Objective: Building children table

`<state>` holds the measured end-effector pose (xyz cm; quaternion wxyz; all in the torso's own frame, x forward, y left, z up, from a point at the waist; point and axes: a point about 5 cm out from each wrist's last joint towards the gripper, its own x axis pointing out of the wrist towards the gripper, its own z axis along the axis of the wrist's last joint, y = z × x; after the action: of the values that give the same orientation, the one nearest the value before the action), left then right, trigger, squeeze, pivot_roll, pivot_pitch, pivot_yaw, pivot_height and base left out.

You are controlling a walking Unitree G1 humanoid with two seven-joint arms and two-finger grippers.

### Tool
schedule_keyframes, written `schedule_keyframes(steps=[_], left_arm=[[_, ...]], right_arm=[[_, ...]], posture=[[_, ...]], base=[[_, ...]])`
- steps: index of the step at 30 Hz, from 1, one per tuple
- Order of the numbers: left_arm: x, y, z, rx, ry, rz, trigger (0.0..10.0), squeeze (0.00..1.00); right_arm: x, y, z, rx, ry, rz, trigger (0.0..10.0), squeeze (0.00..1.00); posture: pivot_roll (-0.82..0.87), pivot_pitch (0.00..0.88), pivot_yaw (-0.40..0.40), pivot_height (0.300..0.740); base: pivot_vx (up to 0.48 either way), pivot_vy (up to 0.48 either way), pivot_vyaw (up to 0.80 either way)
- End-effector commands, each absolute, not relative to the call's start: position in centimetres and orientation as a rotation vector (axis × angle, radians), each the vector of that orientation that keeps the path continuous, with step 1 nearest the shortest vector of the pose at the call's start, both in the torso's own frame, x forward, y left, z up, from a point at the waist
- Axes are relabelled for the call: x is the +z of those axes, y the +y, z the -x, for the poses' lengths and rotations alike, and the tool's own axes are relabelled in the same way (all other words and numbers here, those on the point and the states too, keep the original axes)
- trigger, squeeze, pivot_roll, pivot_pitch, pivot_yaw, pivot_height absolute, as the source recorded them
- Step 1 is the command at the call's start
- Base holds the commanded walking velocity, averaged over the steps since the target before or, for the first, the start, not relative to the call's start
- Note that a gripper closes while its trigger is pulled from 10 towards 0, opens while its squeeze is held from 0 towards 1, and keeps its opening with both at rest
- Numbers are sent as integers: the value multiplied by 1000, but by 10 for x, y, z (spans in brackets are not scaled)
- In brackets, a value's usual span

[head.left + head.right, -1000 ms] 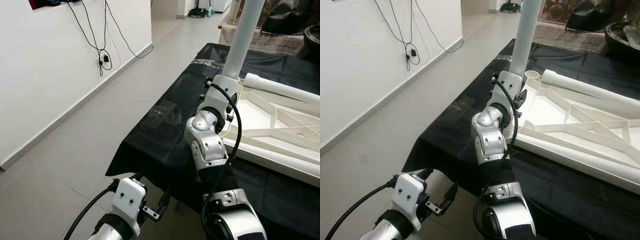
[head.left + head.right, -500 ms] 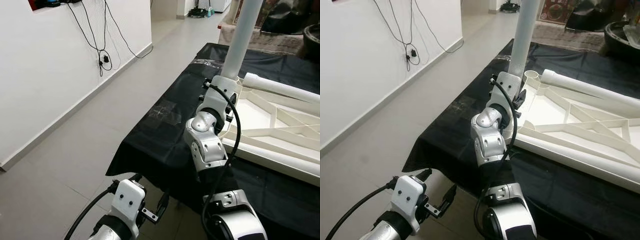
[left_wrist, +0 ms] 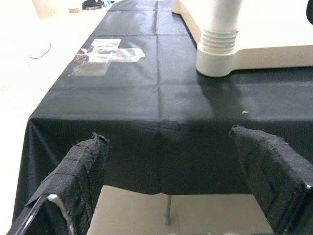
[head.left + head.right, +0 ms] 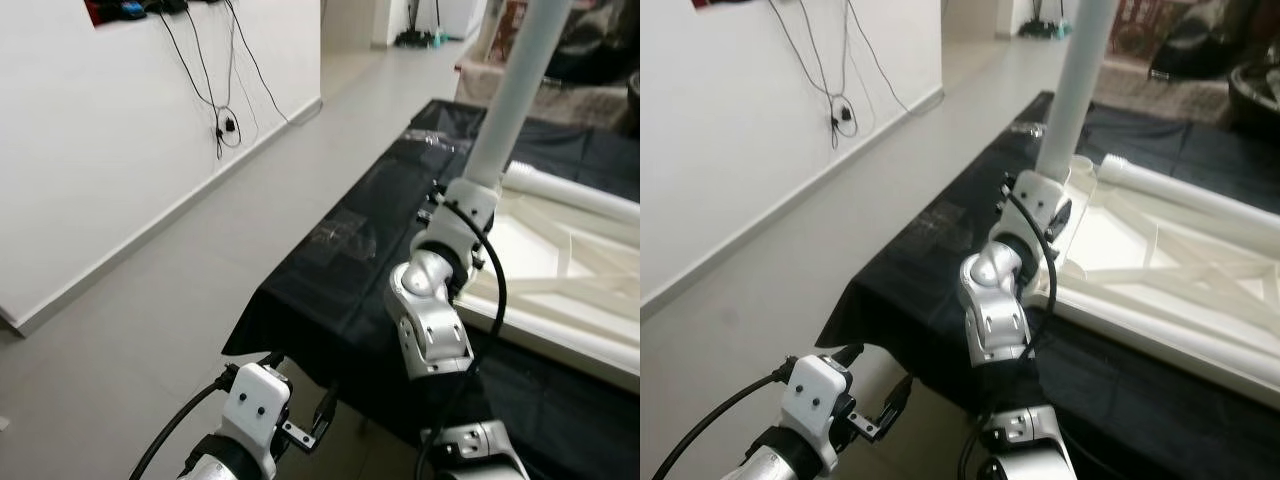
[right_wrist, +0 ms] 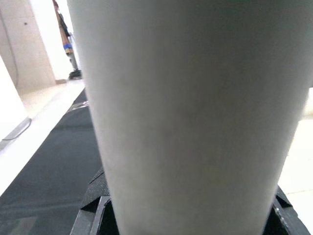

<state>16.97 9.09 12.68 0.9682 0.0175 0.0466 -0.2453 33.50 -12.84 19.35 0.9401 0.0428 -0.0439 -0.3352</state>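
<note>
Right gripper [image 4: 1045, 205]: we find it raised over the near corner of the tabletop, fingers closed around the white table leg [image 4: 1077, 88]; in the right wrist view the leg [image 5: 188, 112] sits tight between the black finger bases

Table leg: we see it standing nearly upright, leaning slightly, its lower end at the corner socket [image 3: 217, 51] of the tabletop; the ribbed collar of the leg meets the socket in the left wrist view

Tabletop [image 4: 1160, 265]: we note the white plastic piece lying underside up on the black cloth, its ribs and diagonal braces showing; a second white tube [image 4: 575, 192] lies along its far edge

Black cloth [image 4: 340, 250]: we see it covering the support and hanging over the near edge; a patch of clear tape [image 3: 105, 54] shines on it near the corner

Left gripper [image 3: 181, 181]: we find it low, in front of the cloth's hanging edge, fingers [image 3: 80, 176] spread wide apart with nothing between them

Surroundings: we record a white wall with dangling black cables [image 4: 215, 95] and a pale tiled floor [image 4: 130, 330]
</note>
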Motion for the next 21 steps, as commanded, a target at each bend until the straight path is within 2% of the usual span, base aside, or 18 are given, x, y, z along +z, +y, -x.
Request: schedule_keyframes(steps=[1, 7, 21], left_arm=[[125, 92, -168, -499, 95, -50, 10000, 0], [125, 92, -169, -499, 99, -51, 10000, 0], [124, 92, -169, -497, 99, -50, 10000, 0]], right_arm=[[142, -99, -318, -658, 185, -229, 10000, 0], [146, -89, -319, -577, 153, -187, 10000, 0], [152, -86, -324, -533, 120, -160, 10000, 0]], posture=[[82, 110, 43, 740], [79, 107, 44, 740], [83, 110, 40, 740]], base=[[0, 0, 0], [0, 0, 0], [0, 0, 0]])
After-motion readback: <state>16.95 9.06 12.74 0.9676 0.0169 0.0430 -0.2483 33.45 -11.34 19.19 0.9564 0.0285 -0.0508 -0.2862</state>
